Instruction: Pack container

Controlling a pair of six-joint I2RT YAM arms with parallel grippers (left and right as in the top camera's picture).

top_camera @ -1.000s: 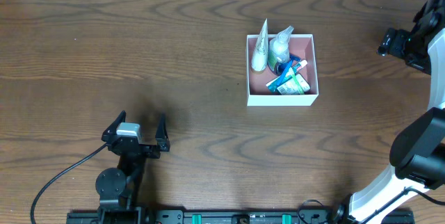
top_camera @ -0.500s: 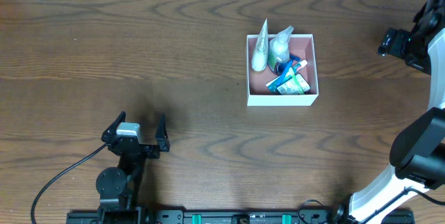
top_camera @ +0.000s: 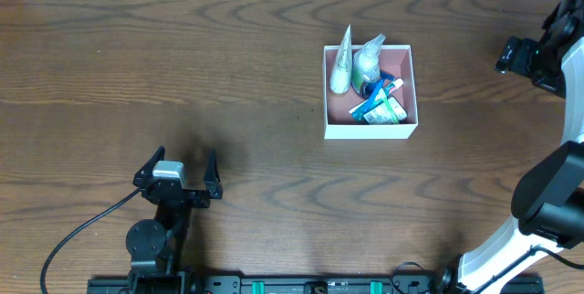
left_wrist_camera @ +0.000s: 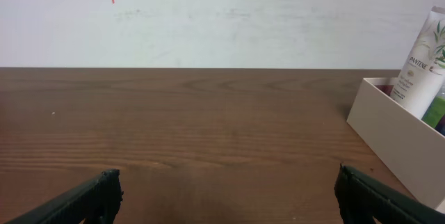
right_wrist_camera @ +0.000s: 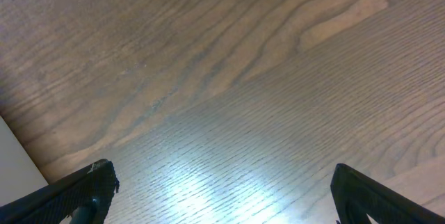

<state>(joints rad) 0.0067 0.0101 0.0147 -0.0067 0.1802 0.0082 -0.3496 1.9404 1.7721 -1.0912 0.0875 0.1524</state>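
Dark wooden table (top_camera: 182, 75), our left gripper (top_camera: 187, 154) near the front edge, fingers spread wide, empty, our right gripper (right_wrist_camera: 222, 175) likewise splayed, white container (top_camera: 370, 131) right of centre, holding toiletries (top_camera: 368, 82).

Our overhead view is filled by a dark brown, wood-grained table (top_camera: 182, 75). The container (top_camera: 370, 131), a square box with white walls and a pink inside, sits flat on it, right of centre and in the far half, apart from the edges. A black cable (top_camera: 91, 218) curves across the near left corner. From the left wrist we see the table (left_wrist_camera: 208, 133) run back to a pale wall, with the container (left_wrist_camera: 396, 137) at far right. From the right wrist, glare brightens the table (right_wrist_camera: 229, 182).
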